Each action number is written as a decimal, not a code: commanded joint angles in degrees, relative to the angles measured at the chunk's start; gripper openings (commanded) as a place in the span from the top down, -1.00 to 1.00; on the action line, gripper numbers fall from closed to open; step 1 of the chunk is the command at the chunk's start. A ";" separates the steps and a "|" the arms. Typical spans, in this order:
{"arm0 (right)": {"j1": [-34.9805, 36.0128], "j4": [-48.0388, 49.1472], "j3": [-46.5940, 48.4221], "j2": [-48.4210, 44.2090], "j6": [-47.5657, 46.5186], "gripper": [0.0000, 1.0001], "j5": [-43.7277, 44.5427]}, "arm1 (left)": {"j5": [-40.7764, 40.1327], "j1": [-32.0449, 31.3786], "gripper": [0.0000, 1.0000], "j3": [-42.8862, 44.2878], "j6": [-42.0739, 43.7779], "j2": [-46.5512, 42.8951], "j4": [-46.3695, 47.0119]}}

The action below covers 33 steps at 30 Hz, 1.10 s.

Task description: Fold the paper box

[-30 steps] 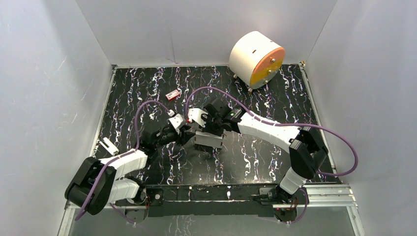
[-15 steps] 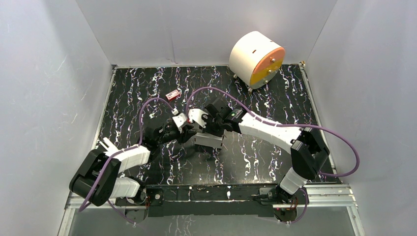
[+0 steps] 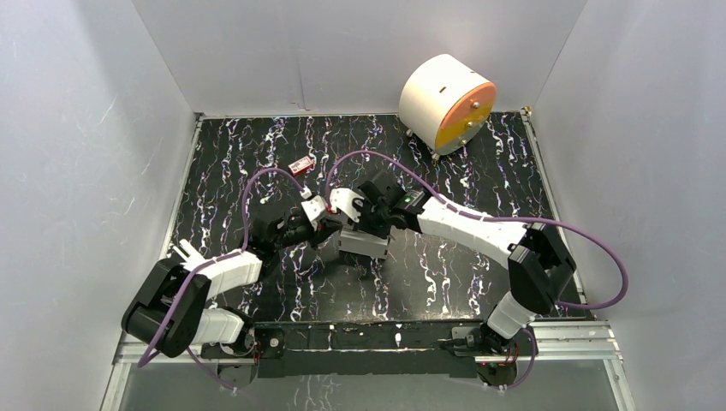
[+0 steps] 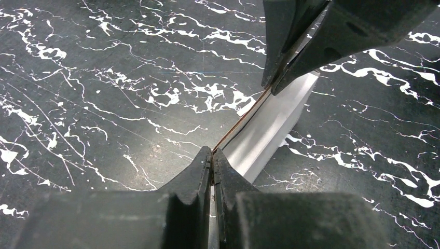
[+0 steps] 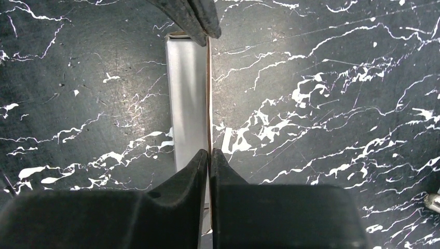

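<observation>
The paper box (image 3: 363,244) is held just above the black marbled table at its middle, between the two arms. In the left wrist view it shows as a long white trough (image 4: 270,124) with a thin upright wall, brown along its edge. My left gripper (image 4: 212,151) is shut on the near end of that wall. The right gripper's fingers (image 4: 296,57) pinch the far end of the same wall. In the right wrist view my right gripper (image 5: 209,153) is shut on the wall of the box (image 5: 187,104), and the left gripper's fingertips (image 5: 200,18) show at the top.
A big white cylinder with an orange face (image 3: 447,103) stands at the back right. A tiny red item (image 3: 300,166) lies behind the grippers to the left. A small white piece (image 3: 188,253) lies by the left table edge. Grey walls close in three sides.
My left gripper has reached forward to the box and shut on its wall. The right gripper has kept its grip and barely moved.
</observation>
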 commanded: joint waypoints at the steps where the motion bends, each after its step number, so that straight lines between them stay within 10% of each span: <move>1: 0.11 3.88 -1.42 -2.94 3.78 0.62 2.14 | 2.80 -0.63 1.00 0.49 1.20 -2.00 2.01; 15: -0.51 16.04 -15.97 -23.74 15.55 -0.12 17.95 | 2.24 -1.71 1.00 0.15 2.80 -3.97 -0.41; 33: -5.60 13.34 -20.32 -24.26 19.15 -0.01 8.61 | 1.80 -2.01 1.00 0.89 3.05 -3.33 -2.16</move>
